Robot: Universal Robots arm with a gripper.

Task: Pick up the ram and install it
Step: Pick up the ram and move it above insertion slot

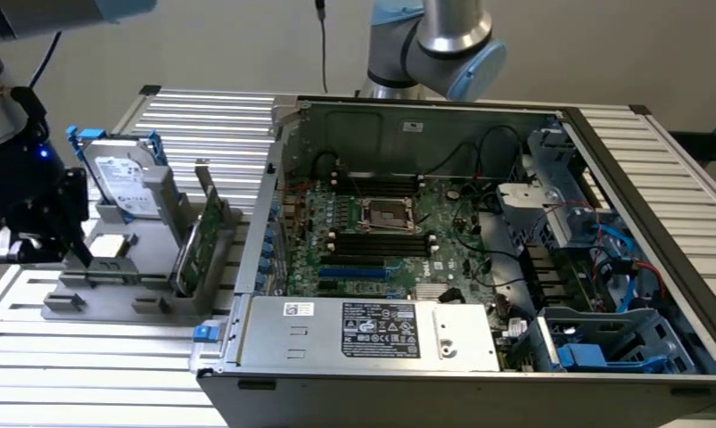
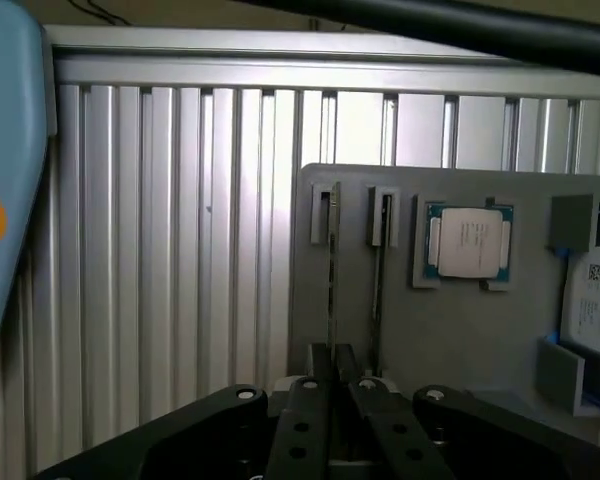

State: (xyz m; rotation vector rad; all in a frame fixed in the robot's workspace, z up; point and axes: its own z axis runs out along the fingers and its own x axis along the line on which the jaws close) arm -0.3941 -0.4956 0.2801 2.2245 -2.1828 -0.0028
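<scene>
Exterior view first: the black gripper (image 1: 78, 259) hangs low over the grey plastic fixture (image 1: 119, 303) on the ribbed aluminium table (image 1: 96, 374). Standing in that fixture are a silver hard drive (image 1: 126, 183) with blue rails, its white label too small to read, and a broad green card (image 1: 200, 236). To the exterior view's right the open computer case (image 1: 266, 205) shows its green motherboard (image 1: 382, 232) and a grey power supply (image 1: 370, 330) whose stickers can't be read.

Over to the wrist view: the gripper (image 2: 332, 365) has its fingers pressed together on the thin edge of the ram (image 2: 330, 270), which is lifted out of the fixture's (image 2: 460, 330) slot. A second stick (image 2: 380, 265) sits just beside it, then a square metal-lidded processor (image 2: 469, 243) with illegible print. A black cable (image 2: 460, 25) crosses overhead.
</scene>
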